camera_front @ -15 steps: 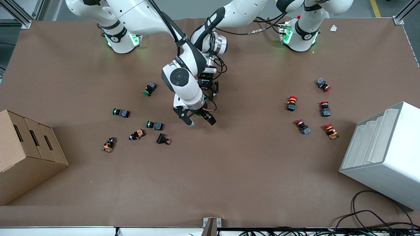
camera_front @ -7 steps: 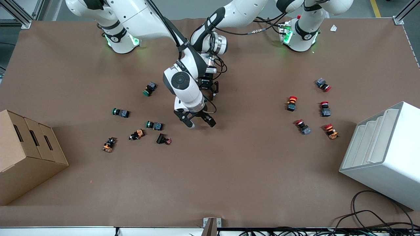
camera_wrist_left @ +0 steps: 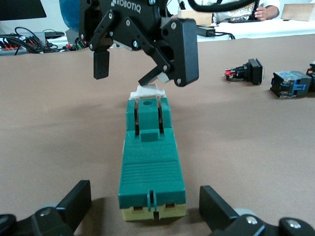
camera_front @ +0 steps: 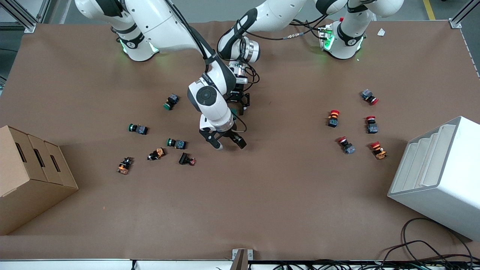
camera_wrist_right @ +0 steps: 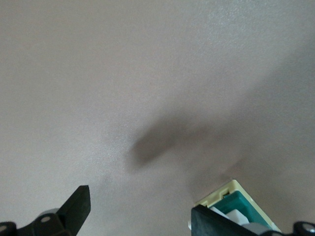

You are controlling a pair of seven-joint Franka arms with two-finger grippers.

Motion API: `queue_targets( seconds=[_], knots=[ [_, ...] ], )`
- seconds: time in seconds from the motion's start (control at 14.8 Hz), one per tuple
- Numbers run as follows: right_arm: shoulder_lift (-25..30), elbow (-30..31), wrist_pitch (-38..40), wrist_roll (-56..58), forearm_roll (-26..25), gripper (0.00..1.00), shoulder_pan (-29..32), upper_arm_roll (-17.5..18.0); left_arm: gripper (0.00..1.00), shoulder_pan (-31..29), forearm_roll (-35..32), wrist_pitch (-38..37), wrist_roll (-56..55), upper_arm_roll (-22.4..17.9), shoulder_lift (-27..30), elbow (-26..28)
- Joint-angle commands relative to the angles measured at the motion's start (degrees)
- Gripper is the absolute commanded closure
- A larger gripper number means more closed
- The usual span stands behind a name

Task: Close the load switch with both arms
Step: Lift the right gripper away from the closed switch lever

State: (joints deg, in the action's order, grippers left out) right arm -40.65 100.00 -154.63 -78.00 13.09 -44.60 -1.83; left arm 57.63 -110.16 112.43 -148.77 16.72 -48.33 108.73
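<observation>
Bracing the load switch (camera_wrist_left: 152, 162) on the tabletop (camera_front: 285, 195) between open left gripper (camera_wrist_left: 147, 209) jaws, with open, empty right gripper (camera_front: 226, 140) jaws over its white lever end for closing.

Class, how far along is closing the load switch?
Done: both tools are at the load switch. In hand: left tool, open, straddles its green body; right tool, open, hangs over the white lever. Left: gripping and pushing the lever closed.

Even bright overhead light, soft shadows under arms on table (camera_front: 262, 195); right wrist view hazy, bg washed out.
</observation>
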Motion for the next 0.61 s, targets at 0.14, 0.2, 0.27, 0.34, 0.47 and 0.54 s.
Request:
queue_targets(
  seconds=[0.14,0.2,0.27,0.34,0.47,0.54],
  knots=[
    [-3.8,-2.0,-0.8,0.9,-1.4,0.0,0.7,0.3,0.0,-0.3,-1.0,0.2,-0.2,-0.2,-1.6,-1.7],
    [-4.1,-2.3,-0.8,0.9,-1.4,0.0,0.7,0.2,0.0,-0.4,-0.8,0.2,-0.1,-0.2,-1.3,-1.8],
    [-4.3,-2.3,-0.9,0.9,-1.5,0.0,0.7,0.2,0.0,-0.5,-0.8,0.3,-0.1,-0.2,-1.2,-1.8],
    [-4.5,-2.4,-1.4,0.9,-1.7,0.0,0.7,0.2,0.0,-0.6,-0.5,0.4,-0.1,-0.1,-0.9,-1.9],
    [-5.1,-2.4,-2.6,1.0,-1.9,0.0,0.7,0.2,0.0,-0.5,-0.1,0.4,-0.1,0.0,-0.9,-2.6],
    [-5.4,-2.4,-2.8,1.0,-1.9,0.0,0.7,0.2,0.0,-0.6,0.4,0.4,0.0,0.0,-0.9,-2.6]
  ],
)
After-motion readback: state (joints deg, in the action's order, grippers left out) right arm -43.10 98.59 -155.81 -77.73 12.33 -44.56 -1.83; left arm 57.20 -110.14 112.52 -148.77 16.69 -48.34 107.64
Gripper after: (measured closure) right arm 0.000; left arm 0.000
